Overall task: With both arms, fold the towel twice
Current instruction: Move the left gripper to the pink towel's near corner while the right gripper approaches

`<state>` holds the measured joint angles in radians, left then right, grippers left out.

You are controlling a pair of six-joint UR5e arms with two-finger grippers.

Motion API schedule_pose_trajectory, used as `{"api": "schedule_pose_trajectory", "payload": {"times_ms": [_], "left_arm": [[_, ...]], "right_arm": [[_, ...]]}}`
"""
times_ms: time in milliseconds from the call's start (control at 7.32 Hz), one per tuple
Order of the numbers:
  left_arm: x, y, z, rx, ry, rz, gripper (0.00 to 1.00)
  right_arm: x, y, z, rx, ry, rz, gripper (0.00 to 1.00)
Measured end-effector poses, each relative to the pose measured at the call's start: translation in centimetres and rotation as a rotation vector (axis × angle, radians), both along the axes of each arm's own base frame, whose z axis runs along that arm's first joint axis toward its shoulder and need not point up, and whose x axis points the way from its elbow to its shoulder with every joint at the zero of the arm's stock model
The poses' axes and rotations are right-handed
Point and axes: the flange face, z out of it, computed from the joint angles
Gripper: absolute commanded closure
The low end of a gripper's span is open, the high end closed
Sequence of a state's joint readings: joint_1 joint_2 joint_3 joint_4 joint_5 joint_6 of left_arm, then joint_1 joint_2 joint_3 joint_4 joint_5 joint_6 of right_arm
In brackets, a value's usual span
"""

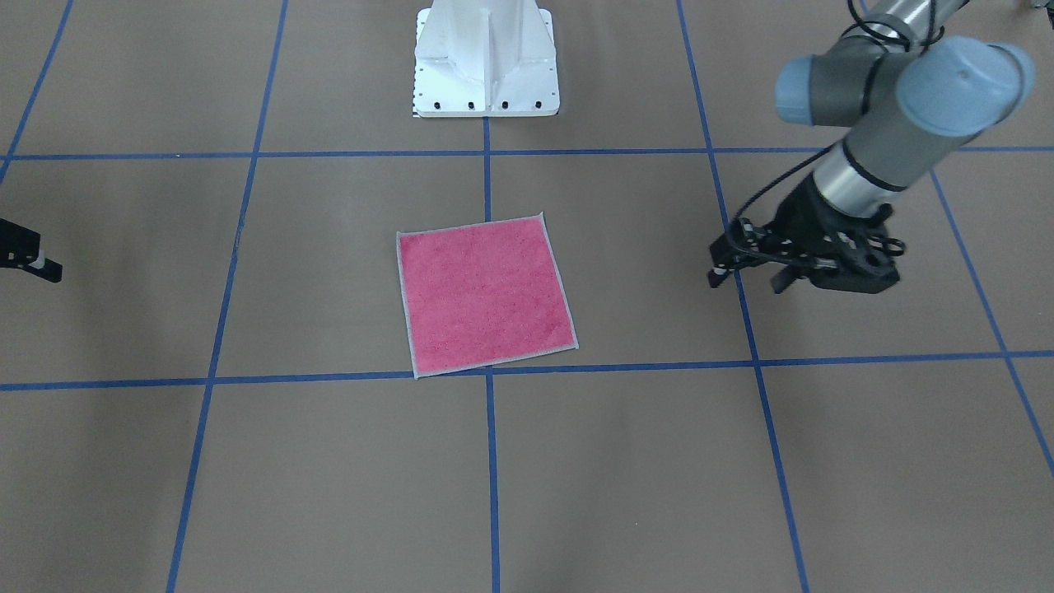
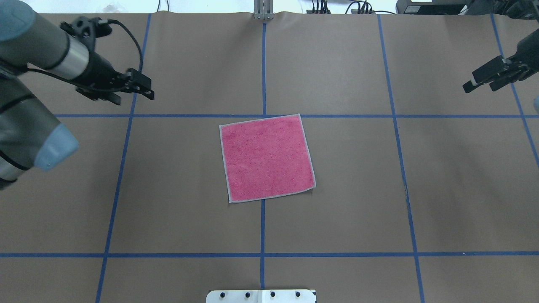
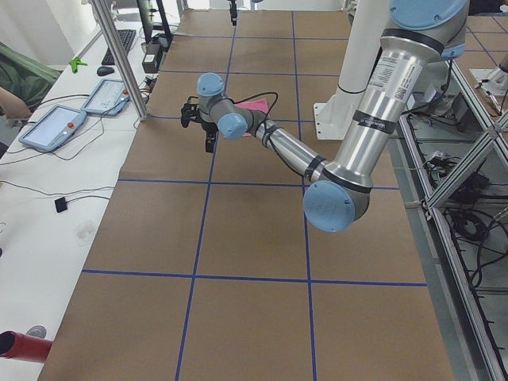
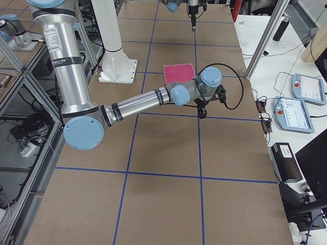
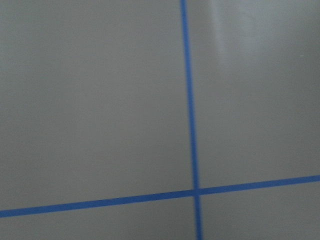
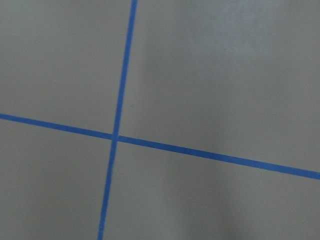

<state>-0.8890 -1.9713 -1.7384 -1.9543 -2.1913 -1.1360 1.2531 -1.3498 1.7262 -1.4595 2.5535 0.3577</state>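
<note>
Pink towel lies flat, unfolded, mid-table.
Left gripper and right gripper hover well apart from it, fingers parted, holding nothing.

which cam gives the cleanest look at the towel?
Overhead exterior: the towel lies flat, whole, pink face up, nothing over it. Front-facing shows it whole too. Exterior right has it small; in exterior left the left arm hides most of it. Neither wrist view catches it.
</note>
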Motion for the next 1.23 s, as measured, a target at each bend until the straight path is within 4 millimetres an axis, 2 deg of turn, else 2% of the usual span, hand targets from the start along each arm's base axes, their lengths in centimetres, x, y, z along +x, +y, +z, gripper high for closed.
{"api": "schedule_pose_trajectory", "payload": {"times_ms": [273,547,683,820,956,1093,1230], "left_arm": [[7.9,5.3,-2.9,-0.131,0.092,-0.085,0.00],[13.6,9.8,-5.7,-0.213,0.142,-0.127,0.00],[15.3,11.5,-6.0,-0.223,0.146,-0.128,0.00],[16.5,12.8,-6.0,-0.229,0.143,-0.119,0.01],[17.5,13.9,-5.8,-0.232,0.136,-0.105,0.02],[18.7,15.0,-5.6,-0.234,0.127,-0.089,0.08],[19.5,15.8,-5.3,-0.237,0.118,-0.075,0.10]], "right_arm": [[-5.0,0.6,-2.7,-0.085,-0.023,0.091,0.01],[-12.9,3.3,-4.8,-0.133,-0.066,0.197,0.01],[-16.3,4.9,-5.7,-0.162,-0.100,0.216,0.01],[-18.4,6.1,-6.4,-0.181,-0.121,0.215,0.01],[-19.7,7.0,-6.9,-0.192,-0.132,0.211,0.01],[-20.9,7.5,-7.7,-0.203,-0.141,0.204,0.01],[-22.3,8.0,-8.8,-0.203,-0.153,0.190,0.01]]}}
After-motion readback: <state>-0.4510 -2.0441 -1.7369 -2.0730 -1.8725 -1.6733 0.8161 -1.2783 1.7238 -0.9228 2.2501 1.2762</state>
